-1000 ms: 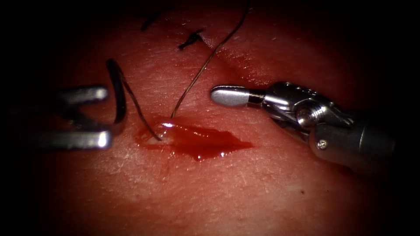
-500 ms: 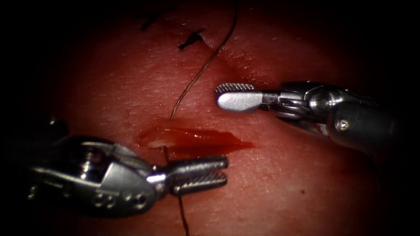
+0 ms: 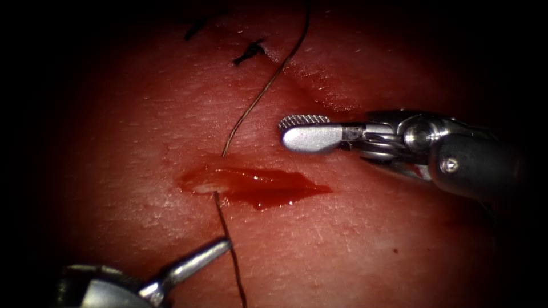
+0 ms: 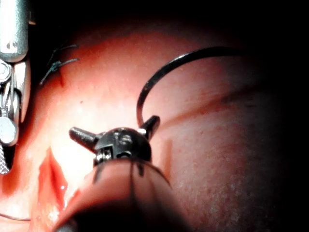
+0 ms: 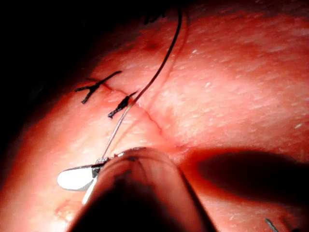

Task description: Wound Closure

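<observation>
Found the left tool's (image 4: 114, 125) fingers (image 4: 82, 137) splayed wide, clamped on nothing as far as could be told, with one end of the needle (image 4: 178, 59) lying against the base of one finger. Saw the needle clear of the tissue (image 3: 342, 245), arching up and away over it. Noted the right tool's (image 3: 285, 130) fingers a little parted and gripping nothing, the toothed face of one showing. Traced the thread (image 3: 228, 245) out of the left end of the cut (image 3: 257, 185), where red fluid lay pooled, and straight down toward the near edge of the endoscope view; traced a second strand (image 3: 260, 94) from just above that same end, up and to the right past the knotted stitch ends (image 3: 249, 52). Placed the near strand just to the right of the left tool's one visible finger (image 3: 194, 265), meeting it at the fingertip with no gap to be seen, its long axis running near to far. Judged the left tool much the nearer to that strand, and the right tool the nearer to the far one, which passed well to the left of its fingertips. Saw the left tool low at the near left, finger angled up and to the right toward the cut. Saw the right tool lying level above the cut's right half, reaching in from the right with its fingers pointing left.
</observation>
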